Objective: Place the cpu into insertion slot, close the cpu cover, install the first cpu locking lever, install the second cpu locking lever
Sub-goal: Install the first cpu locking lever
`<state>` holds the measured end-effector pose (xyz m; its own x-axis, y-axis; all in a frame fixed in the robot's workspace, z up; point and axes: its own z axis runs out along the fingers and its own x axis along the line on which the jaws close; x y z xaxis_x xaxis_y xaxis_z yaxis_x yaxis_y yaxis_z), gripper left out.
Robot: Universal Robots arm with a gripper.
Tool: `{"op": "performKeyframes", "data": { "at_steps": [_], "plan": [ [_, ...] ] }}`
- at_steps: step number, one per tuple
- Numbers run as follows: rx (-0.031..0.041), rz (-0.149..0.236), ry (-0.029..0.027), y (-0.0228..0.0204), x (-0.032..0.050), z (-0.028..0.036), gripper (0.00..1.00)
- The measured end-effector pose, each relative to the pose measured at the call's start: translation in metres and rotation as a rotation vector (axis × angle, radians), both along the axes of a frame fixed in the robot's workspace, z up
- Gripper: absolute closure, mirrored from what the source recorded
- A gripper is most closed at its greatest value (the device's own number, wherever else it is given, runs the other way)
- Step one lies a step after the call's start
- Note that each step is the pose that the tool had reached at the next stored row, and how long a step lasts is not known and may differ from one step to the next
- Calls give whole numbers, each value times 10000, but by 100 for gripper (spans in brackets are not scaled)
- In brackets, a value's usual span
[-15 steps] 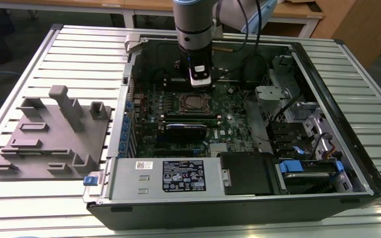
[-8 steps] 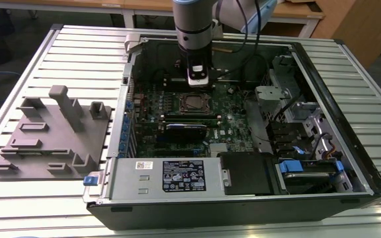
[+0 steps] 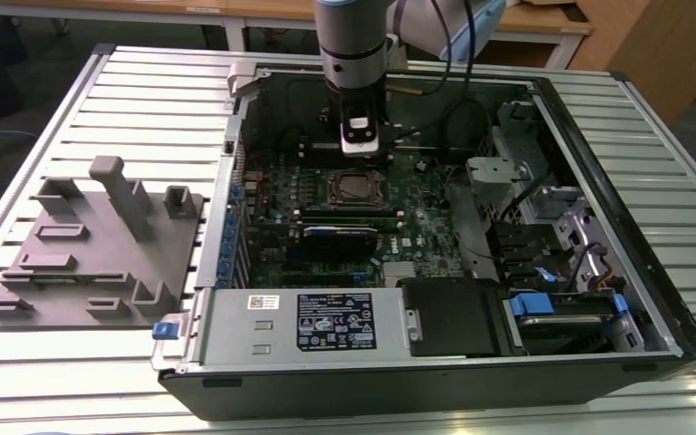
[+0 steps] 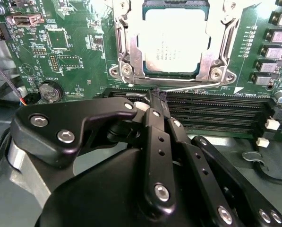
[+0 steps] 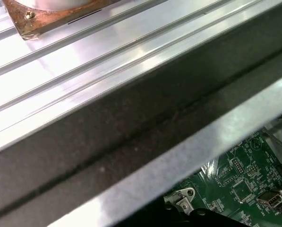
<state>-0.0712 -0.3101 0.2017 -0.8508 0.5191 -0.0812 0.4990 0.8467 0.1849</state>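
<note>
**CPU seated, cover down; lever work in hand**

You have the cpu sitting in the slot, silver top up, in the second wrist view. The cover lies flat over it, its window framing the chip, screws showing at the frame corners. In the exterior view the slot sits near the middle of the green board, inside the open case.

Gripper: fingers pressed together, tips meeting at a thin wire lever that runs along the cover's near edge, just beside the black memory slots. Whether the tips pinch the wire or only press on it, you cannot tell; the contact point is hidden by the fingertips. In the exterior view the gripper stands at 12 o'clock of the slot, close above the board.

Judgement on progress:
- Place cpu: done, by how the chip lies.
- Close cover: done, frame looks flat.
- First lever: appears to be the step in hand; the wire is low, but its latch is not clearly seen.
- Second lever: state not readable here.

The grey fixture block on the slatted table sits at 9 o'clock of the case, well apart from the arm.
</note>
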Motion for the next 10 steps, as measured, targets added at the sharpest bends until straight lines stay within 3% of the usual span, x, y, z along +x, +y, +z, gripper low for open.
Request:
{"op": "performKeyframes", "data": {
  "at_steps": [6, 8, 10],
  "plan": [
    [-20, -11, -26, 1, -10, -1, 90],
    [-20, -10, -56, 1, -15, -2, 90],
    [-21, -11, -128, 0, -19, -4, 90]
  ]
}}
